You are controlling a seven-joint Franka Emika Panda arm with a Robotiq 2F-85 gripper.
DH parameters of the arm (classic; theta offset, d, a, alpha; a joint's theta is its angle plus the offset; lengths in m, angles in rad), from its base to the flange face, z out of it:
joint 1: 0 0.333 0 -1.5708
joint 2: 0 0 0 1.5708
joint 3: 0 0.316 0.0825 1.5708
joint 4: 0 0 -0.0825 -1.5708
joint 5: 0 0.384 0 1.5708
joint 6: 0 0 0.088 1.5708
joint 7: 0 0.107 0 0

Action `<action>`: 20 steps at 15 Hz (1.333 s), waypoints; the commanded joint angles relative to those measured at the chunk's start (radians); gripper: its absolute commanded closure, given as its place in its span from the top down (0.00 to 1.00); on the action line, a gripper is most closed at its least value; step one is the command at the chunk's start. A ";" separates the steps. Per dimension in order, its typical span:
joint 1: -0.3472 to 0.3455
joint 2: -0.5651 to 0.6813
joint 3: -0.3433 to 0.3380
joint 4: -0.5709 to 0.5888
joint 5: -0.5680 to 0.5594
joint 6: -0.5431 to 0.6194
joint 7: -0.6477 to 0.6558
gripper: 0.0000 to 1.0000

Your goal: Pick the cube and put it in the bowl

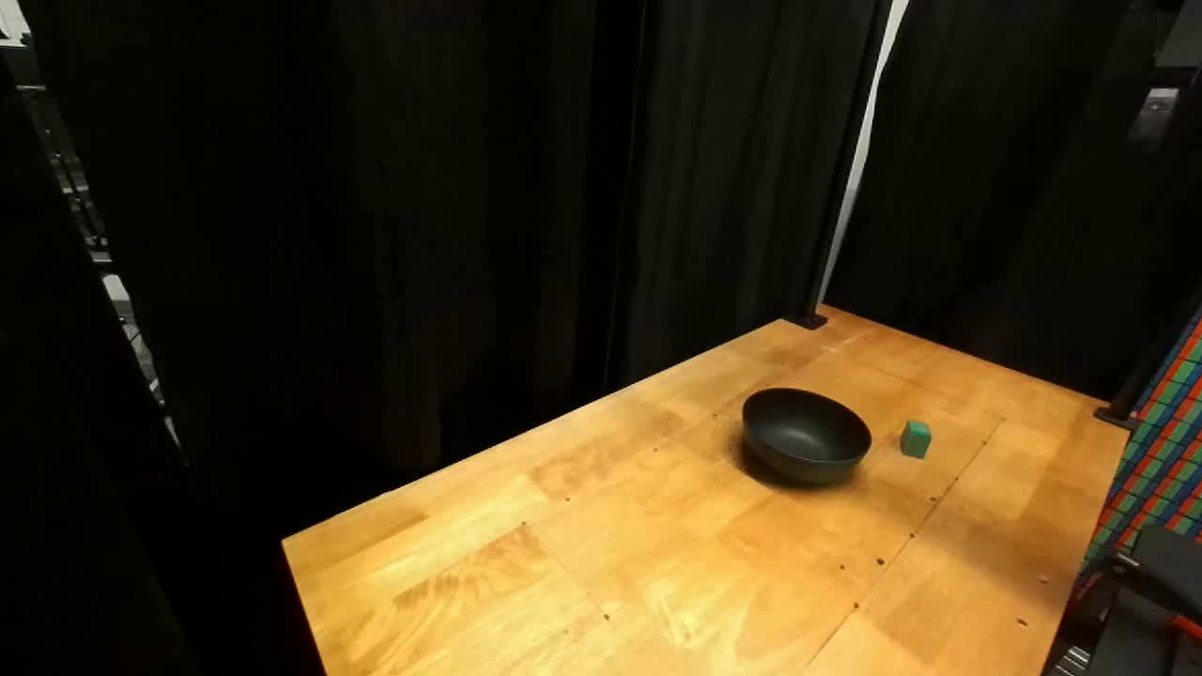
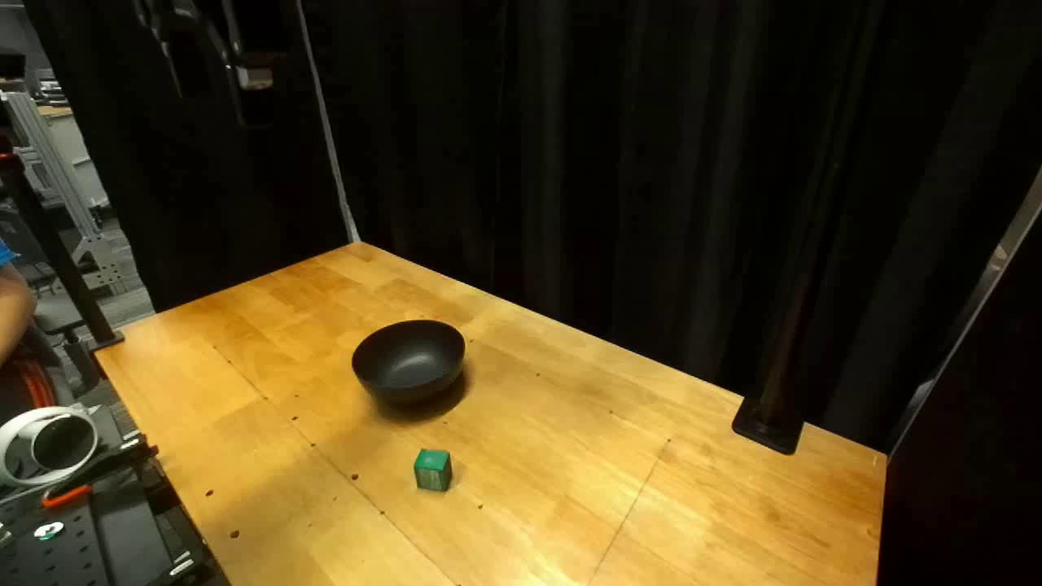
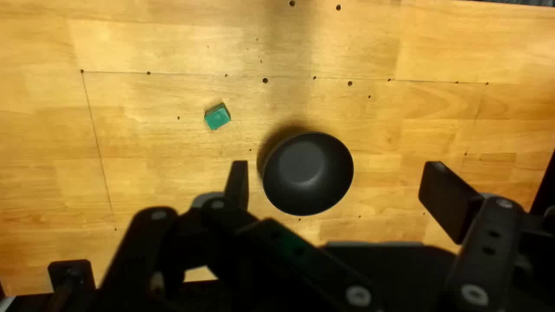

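In the wrist view, the gripper is holding its two black fingers wide apart. The round black bowl is showing in the gap between them, closer to the finger on the left of the picture. The bowl is sitting upright on the wooden table, with its open side facing up, and a dark shadow is lying along its side.

The tiny green cube is sitting on the table too. It is resting near the bowl but apart from it, and a strip of wood is showing between them. In the wrist view the cube is lying a bit turned, up and to the left of the bowl, outside the gap between the fingers. Both exterior views are showing the cube and the bowl close together.

Little dark holes are dotting the wood. Big black curtains are hanging behind the table in both exterior views. In an exterior view, a striped patch of red, green and blue is peeking out past the table. In an exterior view, a black pole is standing at a table corner, a black board with holes is lying beside the table, and a person's arm is showing at the edge.
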 commanded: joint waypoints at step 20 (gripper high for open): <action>-0.084 0.576 0.165 -0.114 -0.040 0.505 0.813 1.00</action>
